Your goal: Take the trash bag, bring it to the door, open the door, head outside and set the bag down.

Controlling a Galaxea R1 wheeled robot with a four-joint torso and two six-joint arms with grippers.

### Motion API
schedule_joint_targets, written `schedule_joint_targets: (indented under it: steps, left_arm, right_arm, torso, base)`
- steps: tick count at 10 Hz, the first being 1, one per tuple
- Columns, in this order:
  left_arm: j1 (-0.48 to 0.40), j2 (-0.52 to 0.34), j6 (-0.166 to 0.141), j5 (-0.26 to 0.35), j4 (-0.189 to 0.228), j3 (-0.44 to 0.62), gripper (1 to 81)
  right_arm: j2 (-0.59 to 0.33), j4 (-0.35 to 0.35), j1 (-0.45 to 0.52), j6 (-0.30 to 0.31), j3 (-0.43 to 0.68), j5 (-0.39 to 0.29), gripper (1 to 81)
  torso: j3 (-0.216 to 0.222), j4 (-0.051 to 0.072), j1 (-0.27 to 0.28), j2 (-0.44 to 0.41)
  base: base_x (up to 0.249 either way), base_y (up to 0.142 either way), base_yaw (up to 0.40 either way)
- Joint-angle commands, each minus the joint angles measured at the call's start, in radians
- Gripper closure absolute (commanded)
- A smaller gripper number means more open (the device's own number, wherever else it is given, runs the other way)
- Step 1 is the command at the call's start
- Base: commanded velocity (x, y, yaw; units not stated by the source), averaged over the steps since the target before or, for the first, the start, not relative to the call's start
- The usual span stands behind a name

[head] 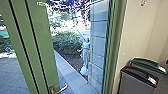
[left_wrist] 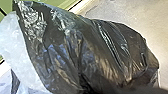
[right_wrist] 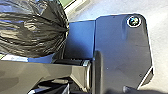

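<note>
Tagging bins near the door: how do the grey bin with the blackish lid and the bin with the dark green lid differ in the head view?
Lid: blackish on the grey bin, dark green on the other bin.
Position: the black-lidded one is nearer the camera; the green-lidded one sits behind, partly hidden by it.
Shared: both lids carry a whitish label.

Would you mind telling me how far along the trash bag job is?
The door looks open: the path shows past its edge. The bag shows large in both wrist views, so it looks picked up and in hand. Left: going outside, as the robot seems indoors near the bins, and putting the bag down.
</note>
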Motion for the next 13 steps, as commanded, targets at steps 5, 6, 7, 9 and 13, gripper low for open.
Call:
schedule_joint_targets:
  steps: [5,6,7,9,13]
  left_arm:
    - [-0.063,-0.003,0.006,0.04,0.014,0.004,81.1]
    - [-0.064,-0.005,0.006,0.04,0.014,0.004,81.1]
    - [-0.064,-0.005,0.006,0.039,0.014,0.004,81.1]
    - [-0.061,-0.006,0.006,0.042,0.026,0.004,81.1]
    - [-0.046,-0.023,0.008,0.04,0.026,0.024,81.1]
  right_arm:
    - [0.012,-0.01,0.043,-0.006,0.008,-0.067,1.0]
    - [0.012,-0.01,0.044,-0.006,0.008,-0.067,1.0]
    - [0.012,-0.01,0.044,-0.006,0.008,-0.067,1.0]
    - [0.012,-0.007,0.04,-0.006,0.008,-0.059,1.0]
    - [0.011,-0.01,0.031,-0.006,0.008,-0.056,1.0]
  torso:
    - [0.0,0.0,0.0,0.0]
    - [0.0,0.0,0.0,0.0]
    - [0.0,0.0,0.0,0.0]
    - [0.0,0.0,0.0,0.0]
    - [0.0,0.0,0.0,0.0]
  base:
    - [0.0,0.0,0.085]
    - [0.0,0.0,0.109]
    - [0.0,0.0,0.11]
    - [0.0,0.0,0.109]
    - [0.0,0.0,0.117]
